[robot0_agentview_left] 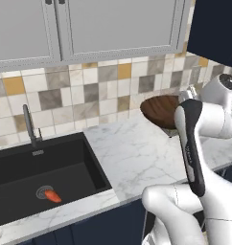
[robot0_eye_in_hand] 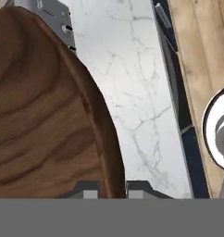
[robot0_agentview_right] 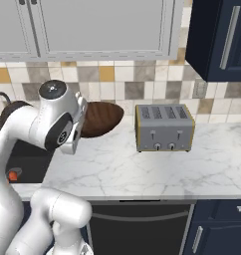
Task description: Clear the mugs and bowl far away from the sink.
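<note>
The wide dark brown wood-grain bowl (robot0_agentview_left: 159, 110) hangs tilted above the marble counter, to the right of the sink (robot0_agentview_left: 65, 167). In the right base view the bowl (robot0_agentview_right: 101, 119) sits just left of the toaster. In the hand view the bowl (robot0_eye_in_hand: 40, 115) takes up the left side, and my gripper (robot0_eye_in_hand: 114, 189) is shut on its rim, one fingertip on each side. The black sink has a grey gooseneck tap (robot0_agentview_left: 29, 123). Both mugs are out of view.
A silver-and-olive toaster (robot0_agentview_right: 165, 127) stands on the counter (robot0_agentview_right: 142, 172) against the tiled wall. A small orange-red object (robot0_agentview_left: 53, 195) lies by the sink's drain; I cannot tell what it is. Grey wall cabinets hang above. A dark blue cabinet (robot0_agentview_right: 222, 35) is at the right.
</note>
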